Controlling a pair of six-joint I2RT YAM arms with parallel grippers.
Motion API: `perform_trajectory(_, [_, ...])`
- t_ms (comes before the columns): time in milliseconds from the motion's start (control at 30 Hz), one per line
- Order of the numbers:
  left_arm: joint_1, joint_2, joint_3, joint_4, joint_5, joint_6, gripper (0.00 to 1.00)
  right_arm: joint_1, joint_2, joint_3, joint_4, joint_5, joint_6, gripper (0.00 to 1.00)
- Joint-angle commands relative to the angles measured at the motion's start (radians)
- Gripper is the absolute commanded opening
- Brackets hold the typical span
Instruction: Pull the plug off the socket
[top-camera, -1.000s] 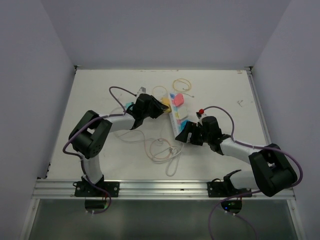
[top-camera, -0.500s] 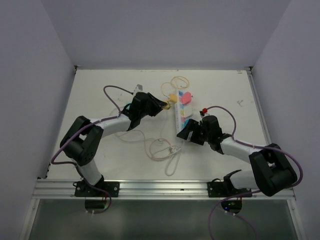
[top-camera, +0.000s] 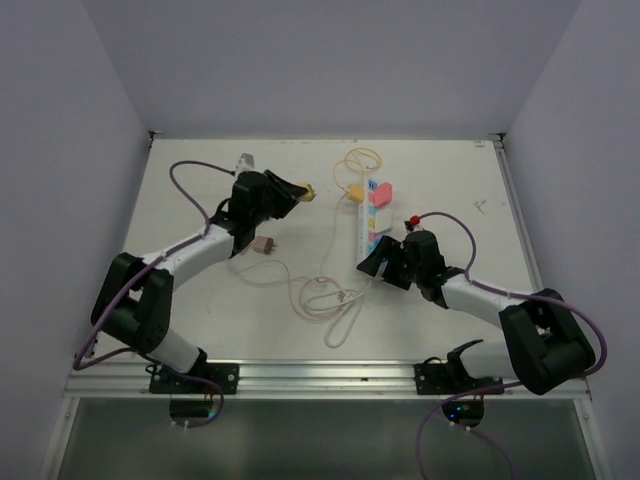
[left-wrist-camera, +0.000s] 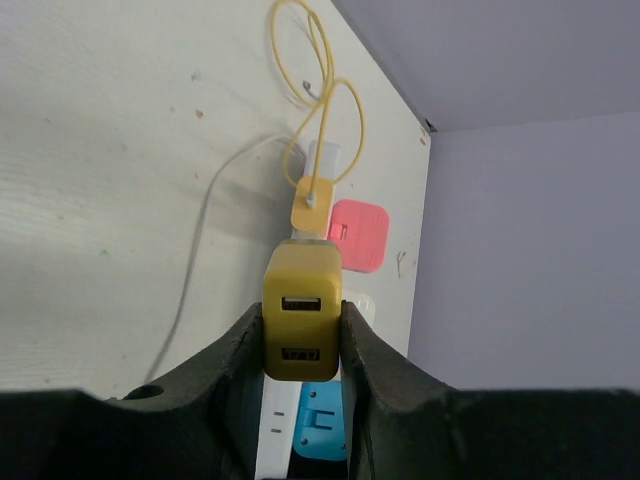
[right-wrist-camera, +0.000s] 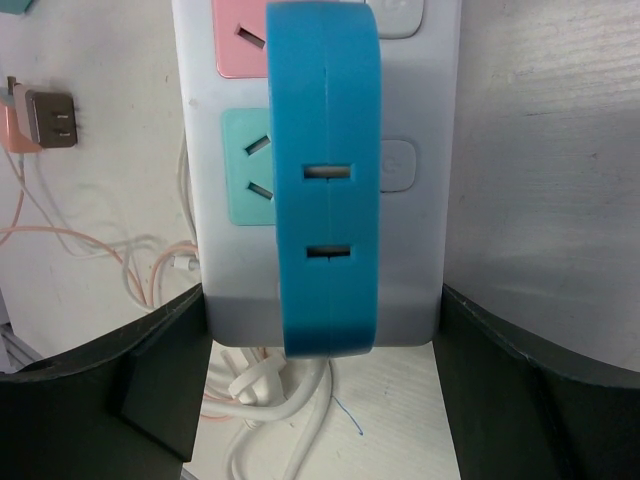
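Socket (top-camera: 361, 228) sits right of centre on the worktop (top-camera: 230, 320), long axis running near to far. Nearest item is the white cord (top-camera: 345, 325), looped loosely in front of the socket and tangled with a pinkish cord (top-camera: 300, 290).

Right hand (right-wrist-camera: 322, 310) is clamped on the socket's near end, one finger flat against each long side. Blue plug (right-wrist-camera: 328, 180) is seated in the socket just past that grip. A teal outlet face (right-wrist-camera: 250, 165) and a pink one (right-wrist-camera: 245, 40) show beside it.

Left of the socket and well apart, a pink charger (top-camera: 264, 245) lies on the worktop with its prongs showing. The pinkish cord runs off from the salmon plug beside it.

Further back, left hand (left-wrist-camera: 302, 335) is pinched on the yellow plug (left-wrist-camera: 302, 300), a finger on each side, USB ports facing the wrist cam. Yellow plug is clear of the socket, off to the left of its far end, not touching it.

At the socket's far end are a small plug (left-wrist-camera: 313, 205), also yellow, and a pink plug (left-wrist-camera: 358, 235), side by side. A thin yellow cord (left-wrist-camera: 320, 90) loops from the small plug toward the back edge.
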Motion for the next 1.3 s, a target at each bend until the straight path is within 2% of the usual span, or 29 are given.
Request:
perform_trajectory(0, [0.101,-0.111,-0.031,-0.055,0.016,0.11,0.0,-0.016,0.042,-0.056,-0.207,0.107,0.003,0.0])
perform_trajectory(67, [0.147,-0.149,-0.052,-0.075,0.029,0.13,0.0,-0.018,0.047,-0.056,-0.206,0.103,0.002,0.0])
perform_trajectory(233, [0.341,-0.201,-0.13,-0.104,0.113,0.218,0.0,-0.016,0.048,-0.056,-0.2,0.095,-0.001,0.0])
perform_trajectory(400, [0.527,-0.155,-0.178,-0.123,0.179,0.305,0.0,-0.021,0.053,-0.056,-0.19,0.085,-0.004,0.0])
perform_trajectory(500, [0.597,-0.088,-0.192,-0.085,0.24,0.327,0.0,-0.021,0.065,-0.054,-0.184,0.075,-0.006,0.0])
perform_trajectory(633, [0.64,0.009,-0.193,-0.013,0.274,0.333,0.01,-0.022,0.061,-0.057,-0.183,0.071,-0.011,0.0])
perform_trajectory(900, [0.683,0.188,-0.052,0.02,0.277,0.336,0.06,-0.024,0.057,-0.059,-0.18,0.063,-0.017,0.0])
perform_trajectory(1000, [0.686,0.219,-0.026,0.011,0.285,0.342,0.13,-0.026,0.053,-0.059,-0.183,0.063,-0.018,0.0])
perform_trajectory(1133, [0.686,0.222,-0.063,0.024,0.31,0.328,0.28,-0.026,0.06,-0.054,-0.18,0.06,-0.017,0.0])
perform_trajectory(1200, [0.686,0.195,-0.097,0.026,0.314,0.32,0.45,-0.024,0.062,-0.053,-0.18,0.054,-0.023,0.0])
perform_trajectory(1233, [0.686,0.181,-0.118,0.024,0.313,0.317,0.62,-0.026,0.061,-0.051,-0.181,0.055,-0.023,0.0])
perform_trajectory(1267, [0.686,0.167,-0.129,0.024,0.307,0.308,0.69,-0.024,0.059,-0.051,-0.183,0.055,-0.024,0.0])
